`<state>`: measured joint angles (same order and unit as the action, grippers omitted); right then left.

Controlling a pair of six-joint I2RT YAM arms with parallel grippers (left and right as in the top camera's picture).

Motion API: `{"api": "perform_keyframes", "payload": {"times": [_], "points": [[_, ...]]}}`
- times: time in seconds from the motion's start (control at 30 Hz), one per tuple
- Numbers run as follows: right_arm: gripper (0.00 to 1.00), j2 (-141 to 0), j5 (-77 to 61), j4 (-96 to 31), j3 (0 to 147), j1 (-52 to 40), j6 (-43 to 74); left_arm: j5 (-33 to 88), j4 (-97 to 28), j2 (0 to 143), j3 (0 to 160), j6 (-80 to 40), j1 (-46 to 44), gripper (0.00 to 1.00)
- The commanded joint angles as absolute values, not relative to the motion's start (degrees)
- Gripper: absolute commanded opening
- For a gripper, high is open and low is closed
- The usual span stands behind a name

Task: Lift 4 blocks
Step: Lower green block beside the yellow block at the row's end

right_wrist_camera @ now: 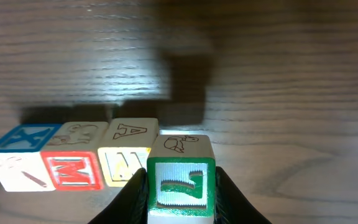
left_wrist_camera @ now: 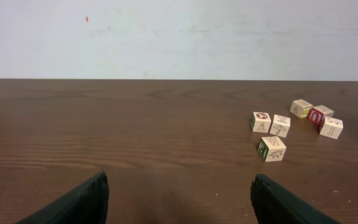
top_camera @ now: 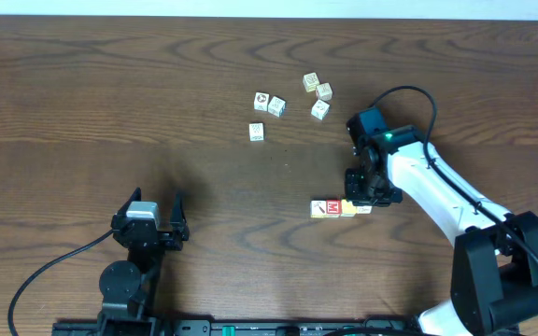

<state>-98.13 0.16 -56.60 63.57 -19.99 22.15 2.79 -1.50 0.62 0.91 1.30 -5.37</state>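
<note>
Four blocks lie in a row on the table (top_camera: 157, 93). In the right wrist view they are a pale block with a blue X on top (right_wrist_camera: 17, 163), a red block with a white M (right_wrist_camera: 72, 169), a yellow block (right_wrist_camera: 126, 163) and a green block (right_wrist_camera: 180, 186). My right gripper (right_wrist_camera: 180, 180) is shut on the green block, which sits close against the yellow one at the row's right end. From overhead, the row (top_camera: 332, 208) lies just left of the right gripper (top_camera: 367, 194). My left gripper (top_camera: 148, 213) stands open and empty, far to the left near the front edge.
Several pale cream cubes with small pictures (top_camera: 292, 101) are scattered at the back of the table. The left wrist view shows them at its right (left_wrist_camera: 272, 149). The right arm's white link (top_camera: 437, 187) and black cable stretch toward the front right corner.
</note>
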Motion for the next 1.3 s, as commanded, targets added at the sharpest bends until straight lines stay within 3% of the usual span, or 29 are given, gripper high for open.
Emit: {"api": "perform_keyframes", "payload": {"times": [0.0,1.27], "points": [[0.21,-97.6,-0.5,-56.1,63.1,-21.5,22.9,1.9,-4.0,0.4,0.2,1.0,-5.5,0.73],[0.29,-97.6,2.3,-53.2,62.4,-25.2,23.9,1.9,-4.0,0.4,0.2,1.0,-5.5,0.73]]}}
